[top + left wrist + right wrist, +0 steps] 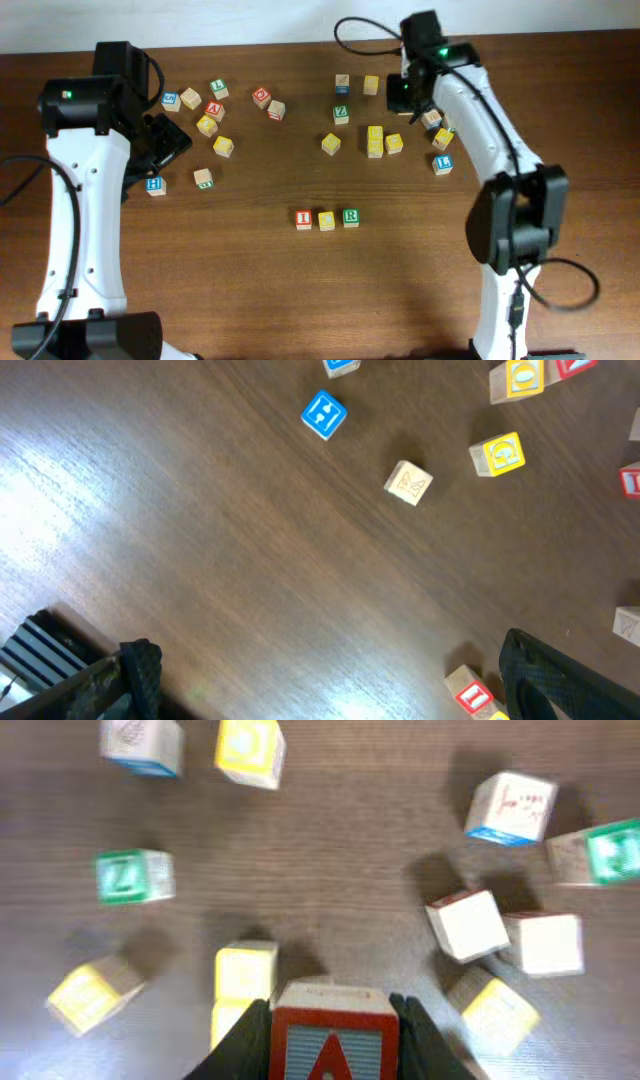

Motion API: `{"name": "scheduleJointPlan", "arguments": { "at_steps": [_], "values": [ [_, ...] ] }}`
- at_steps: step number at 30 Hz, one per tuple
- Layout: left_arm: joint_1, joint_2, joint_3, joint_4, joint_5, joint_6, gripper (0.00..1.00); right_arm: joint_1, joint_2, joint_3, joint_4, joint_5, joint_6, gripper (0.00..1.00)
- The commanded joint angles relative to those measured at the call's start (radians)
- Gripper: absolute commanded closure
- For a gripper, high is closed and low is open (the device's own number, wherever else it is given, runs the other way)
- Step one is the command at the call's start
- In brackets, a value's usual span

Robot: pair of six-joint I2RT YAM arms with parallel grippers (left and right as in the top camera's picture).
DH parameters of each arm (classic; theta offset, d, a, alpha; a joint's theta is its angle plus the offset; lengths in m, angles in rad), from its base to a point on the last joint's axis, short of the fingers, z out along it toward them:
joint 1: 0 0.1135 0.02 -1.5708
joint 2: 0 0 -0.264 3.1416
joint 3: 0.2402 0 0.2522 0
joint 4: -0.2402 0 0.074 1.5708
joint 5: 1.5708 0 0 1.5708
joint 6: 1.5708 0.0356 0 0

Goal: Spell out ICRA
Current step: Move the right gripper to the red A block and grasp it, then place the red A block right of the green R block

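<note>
My right gripper [331,1048] is pinching a small wooden cube with a red-framed face and a red letter A [330,1020]. One dark finger [243,1045] presses against each side of the cube. I hold it above the loose blocks at the far right of the brown wooden table [250,290]. Below it lie two pale yellow cubes [245,970], one against the other. A green-faced Z cube [135,877] sits further left, and a pair of plain white-sided cubes [470,925] touch each other to the right.

The other three letters stand in a row near the middle of the table, well away from that hand. A red-lettered wooden I cube [303,218] is on the left and a yellow wooden C cube [327,220] is in the middle. A green-lettered wooden R cube [351,216] is on the right. Each sits just beside the next, and the table to the right of the R is bare.

My left gripper [170,140] hovers over the far-left cluster with its fingers [135,675] spread wide and only table between them. Under that hand I see a blue-faced cube [323,414], a bare wooden cube [408,482] and a yellow-faced cube [497,454], all apart from one another. A red-edged cube [474,696] lies just beside one fingertip, and I cannot read its letter. A blue-lettered L cube [443,164] rests alone beside my right arm.
</note>
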State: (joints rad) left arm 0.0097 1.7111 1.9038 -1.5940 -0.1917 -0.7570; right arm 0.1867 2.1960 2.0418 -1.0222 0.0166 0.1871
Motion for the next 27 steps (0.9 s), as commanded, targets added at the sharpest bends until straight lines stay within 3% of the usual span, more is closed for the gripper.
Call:
{"name": "scheduleJointPlan", "arguments": {
  "at_steps": [1, 5, 8, 16, 27],
  "values": [
    [0.002, 0.002, 0.003, -0.001, -0.008, -0.005, 0.01, 0.016, -0.080, 0.032, -0.176, -0.103, 0.004, 0.77],
    [0.002, 0.002, 0.003, -0.001, -0.008, -0.005, 0.01, 0.070, -0.077, -0.017, -0.397, -0.129, 0.004, 0.79],
    [0.002, 0.002, 0.003, -0.001, -0.008, -0.005, 0.01, 0.139, -0.077, -0.130, -0.422, -0.129, 0.004, 0.79],
    [0.002, 0.002, 0.003, -0.001, -0.008, -0.005, 0.01, 0.206, -0.077, -0.455, -0.243, -0.145, 0.091, 0.78],
    [0.002, 0.002, 0.003, -0.001, -0.008, -0.005, 0.01, 0.205, -0.077, -0.492, -0.099, -0.144, 0.110, 0.78]
  ]
}}
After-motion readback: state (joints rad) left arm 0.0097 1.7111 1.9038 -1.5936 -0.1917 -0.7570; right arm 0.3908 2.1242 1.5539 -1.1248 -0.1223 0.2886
